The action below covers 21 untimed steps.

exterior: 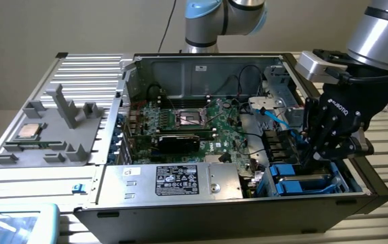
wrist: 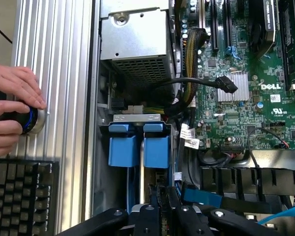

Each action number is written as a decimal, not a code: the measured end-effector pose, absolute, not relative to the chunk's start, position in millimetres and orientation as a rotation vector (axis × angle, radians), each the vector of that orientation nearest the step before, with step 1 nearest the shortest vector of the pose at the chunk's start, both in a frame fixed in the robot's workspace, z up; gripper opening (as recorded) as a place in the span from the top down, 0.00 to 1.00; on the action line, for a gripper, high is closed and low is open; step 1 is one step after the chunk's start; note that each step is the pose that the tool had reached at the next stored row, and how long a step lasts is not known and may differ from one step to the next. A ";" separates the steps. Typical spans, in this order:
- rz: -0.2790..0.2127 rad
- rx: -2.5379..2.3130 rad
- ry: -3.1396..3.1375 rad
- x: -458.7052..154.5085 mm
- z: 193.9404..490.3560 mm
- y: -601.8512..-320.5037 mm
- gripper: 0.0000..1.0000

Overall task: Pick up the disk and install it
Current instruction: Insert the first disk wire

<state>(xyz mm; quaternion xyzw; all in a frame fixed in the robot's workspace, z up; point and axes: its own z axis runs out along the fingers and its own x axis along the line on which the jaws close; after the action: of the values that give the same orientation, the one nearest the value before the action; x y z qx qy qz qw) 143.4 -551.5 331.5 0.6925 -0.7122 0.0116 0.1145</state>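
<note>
Exterior view hid part of the drive bay behind the black gripper (exterior: 313, 160), which hung low in the open computer case (exterior: 201, 66), at the corner on the exterior view's right. Of the disk (exterior: 305, 185) little showed but its blue carrier, seated in that bay; its label was out of sight. Wrist view cut the gripper (wrist: 164, 209) off at the frame's edge, with the blue tabs of the disk (wrist: 157, 150) just beyond its tip. Whether the gripper was clamped on the carrier or only poised over it could not be told. White lettering on the gripper's body looked like ROBOTIQ; the motherboard (wrist: 246, 113) bore DELL. The black label (exterior: 177, 179) on the silver box (exterior: 129, 185) had print too small to read. A person's hands (wrist: 14, 88) on a round knob (wrist: 32, 120) and a keyboard (wrist: 22, 196) were cropped.
</note>
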 end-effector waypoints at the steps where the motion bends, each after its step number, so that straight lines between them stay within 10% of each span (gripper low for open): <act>1: 0.034 2.030 -2.088 143.4 331.5 -551.5 0.84; 21: 0.037 2.030 -2.089 143.0 330.7 -553.2 0.84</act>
<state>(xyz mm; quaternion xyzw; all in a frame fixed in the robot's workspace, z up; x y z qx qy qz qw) 143.0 -553.2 330.7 0.6924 -0.7123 0.0125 0.1139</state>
